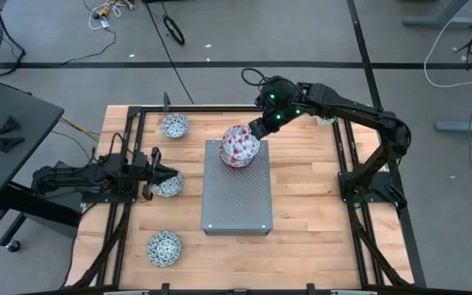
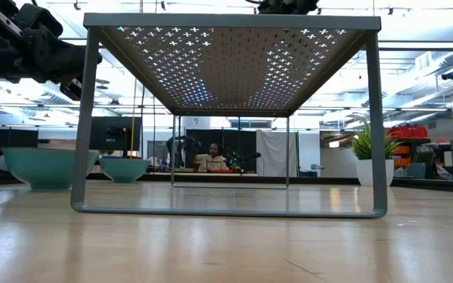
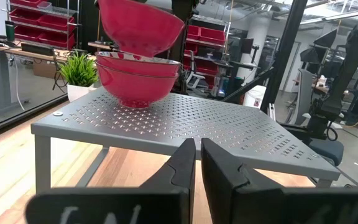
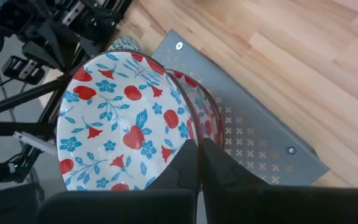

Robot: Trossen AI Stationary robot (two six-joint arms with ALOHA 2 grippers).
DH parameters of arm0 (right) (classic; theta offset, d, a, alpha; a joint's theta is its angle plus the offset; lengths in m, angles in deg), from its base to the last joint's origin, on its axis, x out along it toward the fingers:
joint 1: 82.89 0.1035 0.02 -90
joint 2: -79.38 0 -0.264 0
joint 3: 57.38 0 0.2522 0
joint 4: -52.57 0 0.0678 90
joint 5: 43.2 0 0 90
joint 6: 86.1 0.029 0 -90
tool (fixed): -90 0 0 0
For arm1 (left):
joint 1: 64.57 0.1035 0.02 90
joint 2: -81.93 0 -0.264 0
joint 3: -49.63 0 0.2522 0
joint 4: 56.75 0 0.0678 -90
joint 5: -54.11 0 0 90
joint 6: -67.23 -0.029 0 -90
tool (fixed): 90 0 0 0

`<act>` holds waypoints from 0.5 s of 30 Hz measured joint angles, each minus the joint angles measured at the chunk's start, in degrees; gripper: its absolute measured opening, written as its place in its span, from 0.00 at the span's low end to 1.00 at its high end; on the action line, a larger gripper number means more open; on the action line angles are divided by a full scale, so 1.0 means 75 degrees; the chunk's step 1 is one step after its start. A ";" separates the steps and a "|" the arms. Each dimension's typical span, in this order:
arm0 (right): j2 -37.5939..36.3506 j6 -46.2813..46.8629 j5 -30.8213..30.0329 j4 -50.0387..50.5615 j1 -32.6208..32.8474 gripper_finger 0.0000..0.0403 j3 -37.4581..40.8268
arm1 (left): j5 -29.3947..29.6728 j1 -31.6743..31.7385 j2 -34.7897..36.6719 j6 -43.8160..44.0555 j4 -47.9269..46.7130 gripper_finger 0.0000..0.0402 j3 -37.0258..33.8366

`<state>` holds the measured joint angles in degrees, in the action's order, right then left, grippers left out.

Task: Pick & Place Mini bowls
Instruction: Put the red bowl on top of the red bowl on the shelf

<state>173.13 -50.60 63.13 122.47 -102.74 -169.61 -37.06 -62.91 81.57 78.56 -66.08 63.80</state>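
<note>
A: Starting at the left of the high view, what was there?

B: The left pincer [image 1: 151,174] lay at the left middle of the wooden desk [image 1: 310,205], its tips right at a blue-green bowl [image 1: 168,183]. Whether it was grasping that bowl I could not tell from above; in its own wrist camera the two dark fingers [image 3: 182,168] stood nearly together with only a thin gap and nothing between them.

A: Other bowls on that side?

B: One blue-green bowl [image 1: 174,125] sat near the upper left of the desk, and another [image 1: 164,247] toward the lower left. All three were well apart from each other.

A: And the centre of the frame?

B: A grey perforated stand [image 1: 236,201] stood in the middle. At its upper end sat a stack of red-patterned bowls [image 1: 238,152]; the left wrist camera showed two nested on the stand [image 3: 135,81].

A: Further right?

B: The right pincer [image 1: 259,129] reached in from the upper right and was clenched on the rim of a third red-patterned bowl [image 4: 120,124], holding it tilted just above the stack. The right wrist camera showed its red-and-blue floral inside, with the fingers [image 4: 188,162] pinching the rim.

A: Anything beyond the desk?

B: In the low view, a potted plant [image 2: 366,157] stood at the right, and a person [image 2: 212,157] sat far off, seen through the stand's legs.
</note>
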 joint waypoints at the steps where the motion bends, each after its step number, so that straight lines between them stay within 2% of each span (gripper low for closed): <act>1: 0.0000 -0.0002 -0.0049 -0.0008 0.0017 0.00 0.0000 | 0.0000 -0.0001 0.0001 -0.0001 0.0000 0.08 0.0000; 15: 0.0322 -0.0143 -0.0232 -0.0173 0.0290 0.00 0.0015 | 0.0000 0.0000 0.0001 -0.0004 0.0000 0.08 0.0001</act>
<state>175.55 -51.67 61.39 121.17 -100.56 -169.50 -37.06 -62.91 81.58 78.53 -66.08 63.81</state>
